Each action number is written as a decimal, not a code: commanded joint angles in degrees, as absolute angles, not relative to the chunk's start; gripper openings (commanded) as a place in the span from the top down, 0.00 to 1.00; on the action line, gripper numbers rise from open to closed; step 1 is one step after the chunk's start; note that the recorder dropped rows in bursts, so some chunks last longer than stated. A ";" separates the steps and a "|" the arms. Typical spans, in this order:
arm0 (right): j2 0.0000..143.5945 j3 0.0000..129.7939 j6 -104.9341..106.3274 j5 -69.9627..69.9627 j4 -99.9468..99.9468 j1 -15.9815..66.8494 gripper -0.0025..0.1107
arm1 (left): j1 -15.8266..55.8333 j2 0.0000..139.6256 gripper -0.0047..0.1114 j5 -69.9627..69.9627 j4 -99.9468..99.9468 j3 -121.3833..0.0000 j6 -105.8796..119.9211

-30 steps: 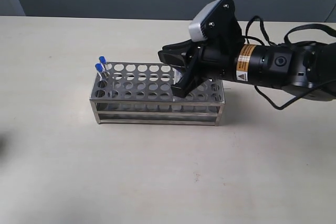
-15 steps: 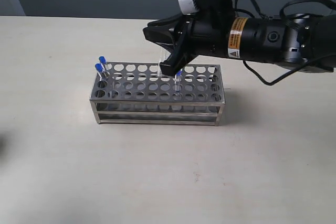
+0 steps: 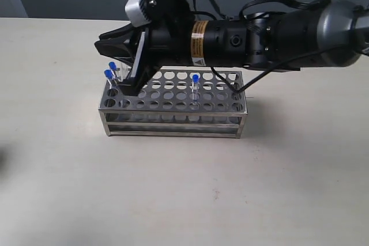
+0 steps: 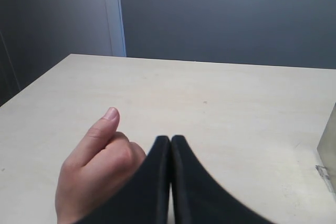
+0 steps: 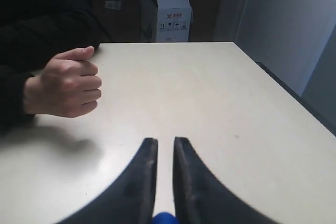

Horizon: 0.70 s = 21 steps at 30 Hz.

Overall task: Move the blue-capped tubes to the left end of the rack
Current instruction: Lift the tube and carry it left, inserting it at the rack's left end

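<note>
The steel rack [image 3: 173,120] stands mid-table. Two blue-capped tubes [image 3: 109,71] stand in its left end and a third blue-capped tube [image 3: 195,79] stands near its middle. My right gripper [image 3: 131,84] hangs over the rack's left end, just right of the two tubes. In the right wrist view the right gripper [image 5: 165,141] has its fingers a narrow gap apart, shut on the fourth tube, whose blue cap [image 5: 164,217] shows between them. My left gripper [image 4: 171,139] is shut on nothing above bare table and is outside the exterior view.
A person's fist [image 4: 97,171] rests on the table right beside the left gripper, and the fist [image 5: 68,87] also shows in the right wrist view. A white box [image 5: 173,17] stands beyond the table's far edge. The right arm [image 3: 271,33] spans the rack from the right.
The right gripper has lifted a tube out of the rack's middle and carried it left to the rack's left end. One tube in the middle is now uncovered.
</note>
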<state>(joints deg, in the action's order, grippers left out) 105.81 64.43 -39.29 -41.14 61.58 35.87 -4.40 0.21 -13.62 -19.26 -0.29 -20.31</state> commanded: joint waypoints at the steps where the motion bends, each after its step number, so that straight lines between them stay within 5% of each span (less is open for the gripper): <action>1: 108.89 67.75 -39.49 -40.88 61.62 36.10 0.99 | -3.87 0.00 0.96 -13.72 -19.15 -0.10 -20.44; 21: 119.43 76.30 -43.96 -42.27 63.27 36.10 0.99 | -3.87 0.00 0.96 -13.72 -19.15 -0.10 -20.44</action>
<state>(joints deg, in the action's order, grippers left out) 118.81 75.90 -42.94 -41.55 62.50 36.09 -4.40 0.21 -13.62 -19.26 -0.29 -20.31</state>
